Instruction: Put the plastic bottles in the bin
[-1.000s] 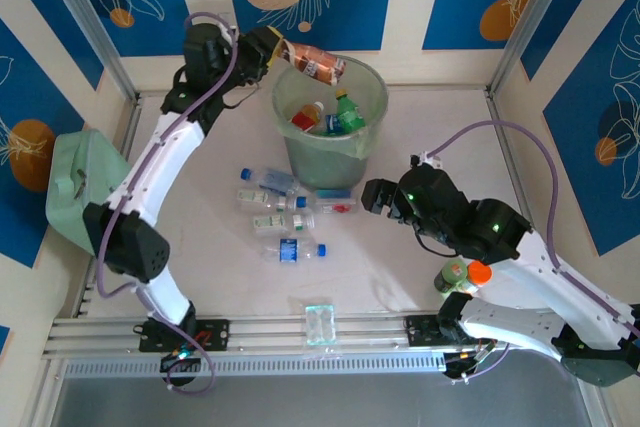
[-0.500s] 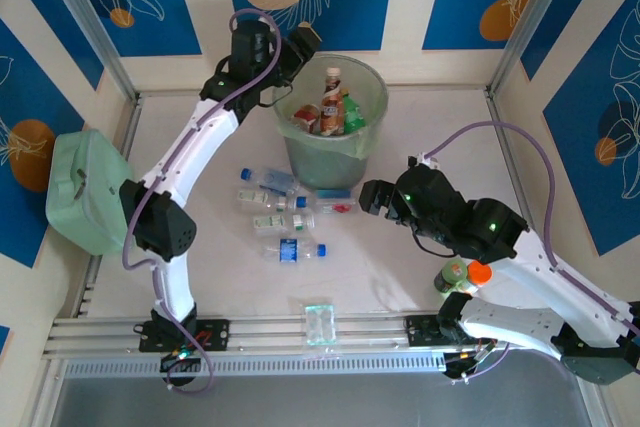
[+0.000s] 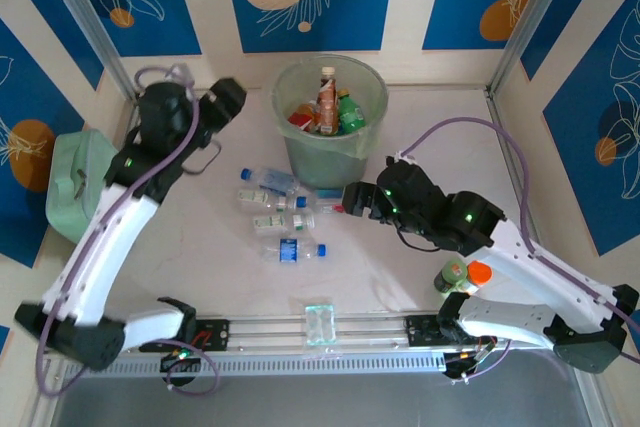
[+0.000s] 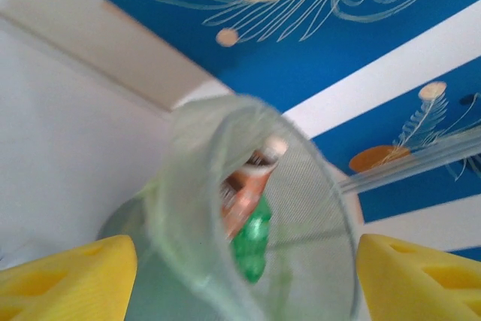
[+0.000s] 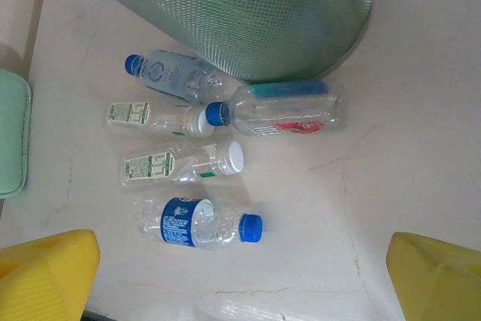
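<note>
The bin stands at the back middle and holds a reddish-orange bottle, upright, beside a green one and a red one. Several clear plastic bottles lie in front of it, among them a blue-labelled one and a red-labelled one. My left gripper hangs open and empty left of the bin. Its wrist view looks at the bin with the orange bottle and green bottle inside. My right gripper is open above the red-labelled bottle, with the blue-labelled bottle between its fingers' spread.
A mint green lidded box sits at the left edge. Two stubby items, one with a green top and one with an orange top, stand by the right arm's base. A clear plastic piece lies at the near rail. Bare table lies right of the bin.
My left gripper let the reddish-orange bottle drop into the bin, opened, and drew back to the left of it. My right gripper edged left toward the lying bottles.
</note>
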Controlling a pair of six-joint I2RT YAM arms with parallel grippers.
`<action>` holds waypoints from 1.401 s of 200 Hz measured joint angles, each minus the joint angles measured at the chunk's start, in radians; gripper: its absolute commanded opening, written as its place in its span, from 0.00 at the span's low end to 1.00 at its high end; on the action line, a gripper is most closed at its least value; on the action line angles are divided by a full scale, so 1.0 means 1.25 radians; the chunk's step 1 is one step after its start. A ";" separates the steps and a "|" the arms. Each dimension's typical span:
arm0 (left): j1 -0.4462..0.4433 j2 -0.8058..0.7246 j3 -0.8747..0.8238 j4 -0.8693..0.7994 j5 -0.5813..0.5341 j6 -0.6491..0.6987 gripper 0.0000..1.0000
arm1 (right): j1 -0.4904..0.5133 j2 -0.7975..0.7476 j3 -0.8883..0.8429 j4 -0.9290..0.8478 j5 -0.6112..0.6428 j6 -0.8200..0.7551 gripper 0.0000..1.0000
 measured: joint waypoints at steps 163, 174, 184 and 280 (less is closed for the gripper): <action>0.023 -0.241 -0.595 -0.058 0.147 -0.232 0.68 | 0.100 0.476 0.082 0.084 -0.296 -0.290 0.99; 0.040 -0.259 -0.611 -0.067 0.147 -0.235 0.69 | 0.114 0.516 0.128 0.066 -0.289 -0.322 0.99; 0.057 -0.276 -0.626 -0.081 0.147 -0.237 0.69 | 0.123 0.552 0.167 0.056 -0.279 -0.349 0.99; 0.121 -0.327 -0.662 -0.147 0.147 -0.243 0.69 | 0.150 0.768 0.313 0.009 -0.231 -0.470 0.99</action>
